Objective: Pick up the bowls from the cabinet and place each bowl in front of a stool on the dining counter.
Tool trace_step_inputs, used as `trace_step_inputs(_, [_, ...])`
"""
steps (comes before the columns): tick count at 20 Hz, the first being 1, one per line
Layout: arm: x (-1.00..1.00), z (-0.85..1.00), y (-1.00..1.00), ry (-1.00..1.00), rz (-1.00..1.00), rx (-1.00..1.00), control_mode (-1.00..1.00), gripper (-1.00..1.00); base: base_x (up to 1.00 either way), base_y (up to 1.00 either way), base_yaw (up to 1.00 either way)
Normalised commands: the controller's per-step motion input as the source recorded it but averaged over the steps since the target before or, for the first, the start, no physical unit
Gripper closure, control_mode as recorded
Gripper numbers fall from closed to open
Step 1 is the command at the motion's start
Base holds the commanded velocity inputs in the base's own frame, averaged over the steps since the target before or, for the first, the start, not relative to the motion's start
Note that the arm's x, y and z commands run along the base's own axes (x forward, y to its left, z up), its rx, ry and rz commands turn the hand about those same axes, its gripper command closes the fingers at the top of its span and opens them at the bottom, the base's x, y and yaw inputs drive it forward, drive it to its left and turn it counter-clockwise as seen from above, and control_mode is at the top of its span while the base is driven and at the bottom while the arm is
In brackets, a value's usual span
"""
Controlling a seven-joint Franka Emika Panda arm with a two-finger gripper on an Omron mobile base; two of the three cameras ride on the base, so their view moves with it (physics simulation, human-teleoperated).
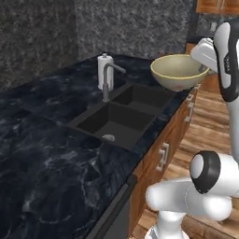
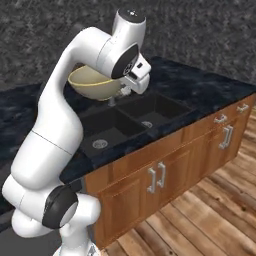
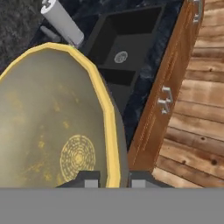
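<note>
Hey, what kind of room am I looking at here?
Most likely a kitchen: a double sink with a tap set in a black stone counter, over wooden cabinets on a plank floor.

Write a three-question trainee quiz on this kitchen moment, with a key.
1. True or false: the gripper is shut on the rim of the olive-tan bowl.
2. What lies below the carried bowl? A) gas hob B) double sink C) stool
3. Fill in: beside the faucet stands a white ____.

Key: 1 true, one fingertip on each side of the rim in the hand view. 2 B. 3 paper towel roll, upright on the black stone counter.
</note>
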Motion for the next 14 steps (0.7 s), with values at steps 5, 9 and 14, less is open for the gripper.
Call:
trace_step_inputs(5, [0.00,0.00,0.00,0.00,0.00,0.00,1.00,1.00,-1.00,0.87,0.44])
trace_step_inputs(9, [0.00,0.00,0.00,0.00,0.00,0.00,1.00,1.00,-1.00,1.00,0.35])
trace_step_inputs(14, [0.00,0.00,0.00,0.00,0.00,0.00,1.00,1.00,-0.97,1.00,0.25])
